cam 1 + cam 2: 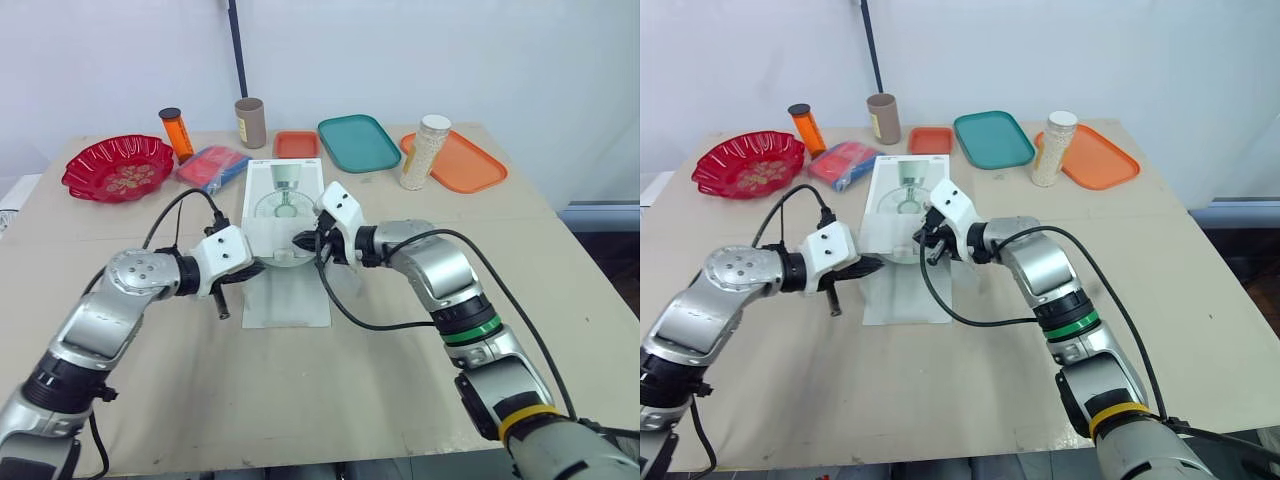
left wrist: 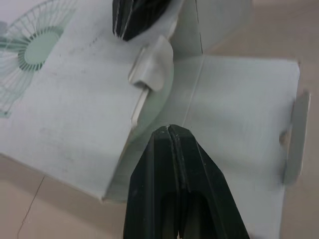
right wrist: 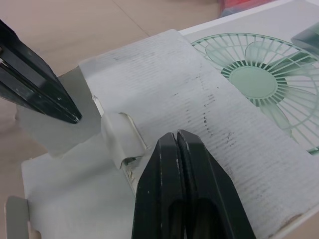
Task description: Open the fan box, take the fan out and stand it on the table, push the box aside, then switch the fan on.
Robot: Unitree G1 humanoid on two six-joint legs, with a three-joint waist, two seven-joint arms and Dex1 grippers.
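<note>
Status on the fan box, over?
Both shut: left gripper, right gripper, tips at open end of box. Box flat, flap down, fan not out. Packet beside its far left corner.

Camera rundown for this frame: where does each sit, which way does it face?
Left eye: on the head, facing forward and down over the table and fan box; both arms, left gripper and right gripper show.
Right eye: same head, same scene, both arms.
Left wrist: looks along its own shut fingers at the box's open flap.
Right wrist: looks along its own shut fingers at the box's printed face.
Shared: both wrist views catch the box's tab and the other gripper.
</note>
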